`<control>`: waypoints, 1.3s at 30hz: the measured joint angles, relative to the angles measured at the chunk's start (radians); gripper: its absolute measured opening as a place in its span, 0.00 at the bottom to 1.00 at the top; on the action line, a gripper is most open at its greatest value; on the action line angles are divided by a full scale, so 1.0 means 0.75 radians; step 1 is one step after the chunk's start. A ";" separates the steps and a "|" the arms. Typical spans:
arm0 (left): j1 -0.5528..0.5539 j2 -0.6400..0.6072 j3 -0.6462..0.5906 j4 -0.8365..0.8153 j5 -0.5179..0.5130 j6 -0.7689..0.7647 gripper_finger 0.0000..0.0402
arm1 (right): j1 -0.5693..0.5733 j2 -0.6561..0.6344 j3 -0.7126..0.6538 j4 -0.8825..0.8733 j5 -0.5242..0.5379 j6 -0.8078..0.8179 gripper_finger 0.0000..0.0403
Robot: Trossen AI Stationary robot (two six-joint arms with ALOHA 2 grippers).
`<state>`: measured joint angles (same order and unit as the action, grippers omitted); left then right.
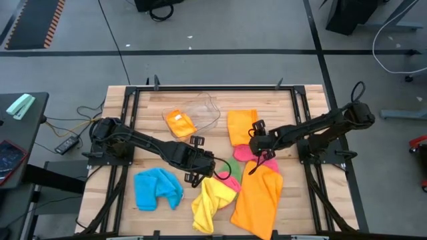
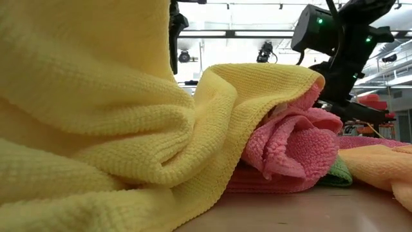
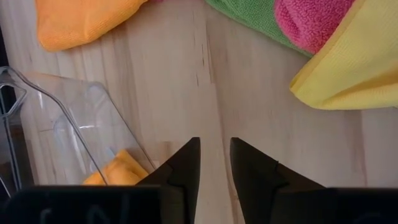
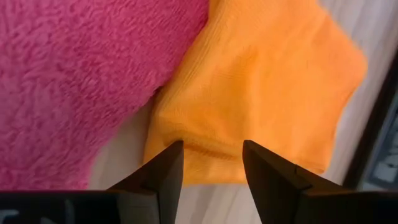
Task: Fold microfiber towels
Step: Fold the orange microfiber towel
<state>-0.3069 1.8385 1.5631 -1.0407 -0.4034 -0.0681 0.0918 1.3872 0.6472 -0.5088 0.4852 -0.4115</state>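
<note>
Several microfiber towels lie on the wooden table. A blue one (image 1: 157,188) is crumpled at the near left and a yellow one (image 1: 209,204) lies bunched at the near middle. Beside the yellow one are a pink towel (image 1: 231,181) on a green one (image 1: 235,175), and a large orange towel (image 1: 259,197). A folded orange towel (image 1: 241,127) and a second pink one (image 1: 245,153) lie farther back. My left gripper (image 3: 214,155) is open over bare wood between the tub and the yellow towel (image 3: 348,62). My right gripper (image 4: 211,163) is open just above the folded orange towel's edge (image 4: 261,93), next to the pink towel (image 4: 74,81).
A clear plastic tub (image 1: 200,110) lies toward the far edge with a small orange towel (image 1: 179,123) inside it. The table's black frame rails (image 1: 127,133) run along both sides. Bare wood shows at the far left and between the tub and the towels.
</note>
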 joint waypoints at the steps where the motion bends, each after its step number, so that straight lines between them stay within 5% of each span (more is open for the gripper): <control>1: 0.000 0.000 0.000 0.001 0.000 0.000 0.23 | 0.005 0.000 0.000 0.012 0.016 -0.016 0.43; 11: 0.000 0.000 0.000 0.000 0.000 0.001 0.23 | -0.030 0.033 -0.003 0.061 -0.007 -0.157 0.39; 32: 0.002 0.000 0.000 0.000 0.000 0.006 0.21 | -0.029 0.057 -0.065 0.174 -0.020 -0.259 0.09; 39: 0.002 0.001 0.000 0.000 0.000 0.005 0.20 | -0.028 0.056 -0.020 0.102 0.093 -0.256 0.01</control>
<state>-0.3053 1.8389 1.5631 -1.0404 -0.4034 -0.0647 0.0708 1.4296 0.6319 -0.4320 0.5546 -0.6037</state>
